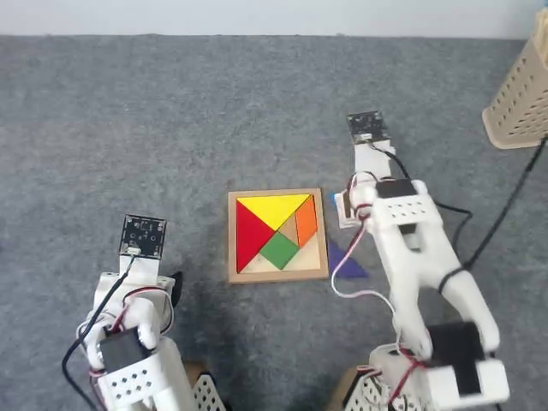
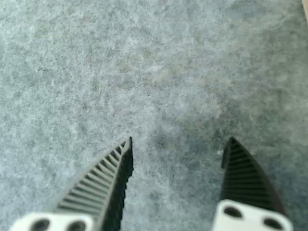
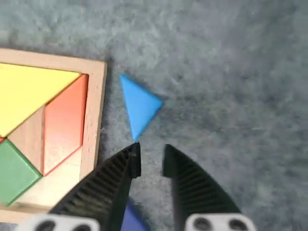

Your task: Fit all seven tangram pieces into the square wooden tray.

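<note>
My right pincer (image 3: 150,154) is narrow: a slim gap between the fingers, nothing held. It hangs low over the grey mat (image 1: 128,111), just off the tray's right edge. One fingertip (image 3: 134,150) sits right at the point of the small blue triangle (image 3: 139,105), and I can't tell if it touches. That triangle lies flat on the mat just beside the tray wall, apart from it, w/ open mat on its far side.

My left pincer (image 2: 180,142) is wide open w/ nothing between the fingers, just bare mat under it. It's well apart from the tray, off the tray's near-left corner, w/ room all round.

The square wooden tray (image 1: 232,235) lies mid-mat. Four pcs are inside:
- The yellow triangle (image 1: 274,208) lies along the far edge.
- The red triangle (image 1: 248,235) lies along the left edge.
- The green square (image 1: 279,250) stands on its corner, between them and toward the near edge.
- The orange parallelogram (image 1: 306,224) lies against the right edge.

Bare wood shows as a small triangular gap between yellow, orange & green. More shows along the near edge, widest at the near-right corner.

The purple triangle (image 1: 347,259) lies on the mat, near the tray's near-right corner and under my right arm.

A beige perforated tower (image 1: 522,94) stands at the mat's far-right corner, well apart from everything else.
</note>
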### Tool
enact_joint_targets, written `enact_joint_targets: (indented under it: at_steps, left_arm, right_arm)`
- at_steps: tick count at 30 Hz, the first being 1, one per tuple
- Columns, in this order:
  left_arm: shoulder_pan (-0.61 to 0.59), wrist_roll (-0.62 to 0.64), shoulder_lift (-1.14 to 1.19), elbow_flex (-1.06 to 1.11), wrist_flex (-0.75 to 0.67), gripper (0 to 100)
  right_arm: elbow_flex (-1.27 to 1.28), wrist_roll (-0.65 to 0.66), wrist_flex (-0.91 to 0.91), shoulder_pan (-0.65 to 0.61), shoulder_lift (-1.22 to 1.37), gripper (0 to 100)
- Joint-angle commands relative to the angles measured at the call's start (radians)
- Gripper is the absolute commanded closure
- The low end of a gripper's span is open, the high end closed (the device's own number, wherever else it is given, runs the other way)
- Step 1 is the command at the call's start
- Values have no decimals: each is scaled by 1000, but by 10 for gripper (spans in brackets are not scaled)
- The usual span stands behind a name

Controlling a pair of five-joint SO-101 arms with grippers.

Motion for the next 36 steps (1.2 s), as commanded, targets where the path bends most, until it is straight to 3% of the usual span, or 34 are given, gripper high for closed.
enact_joint_targets:
  at_steps: [1,5,10,17,26,32,36]
  left_arm:
    - [-5,-9,-15,-8,3,720]
    - [-5,-9,-15,-8,3,720]
    - [-5,-9,-15,-8,3,720]
    - [-5,-9,-15,-8,3,720]
    - [-5,-9,-15,-8,3,720]
    - [-5,-9,-15,-8,3,720]
    - [-5,-9,-15,-8,3,720]
  right_arm:
    - [-97,-12,-18,13,54,841]
    - [-195,9,-22,-10,134,836]
    - [-305,199,-1,-51,251,835]
    - [-361,318,-8,-56,371,835]
    - [-361,321,-21,-54,421,841]
    - [-354,319,-19,-48,415,943]
    - [-354,318,-16,-47,403,957]
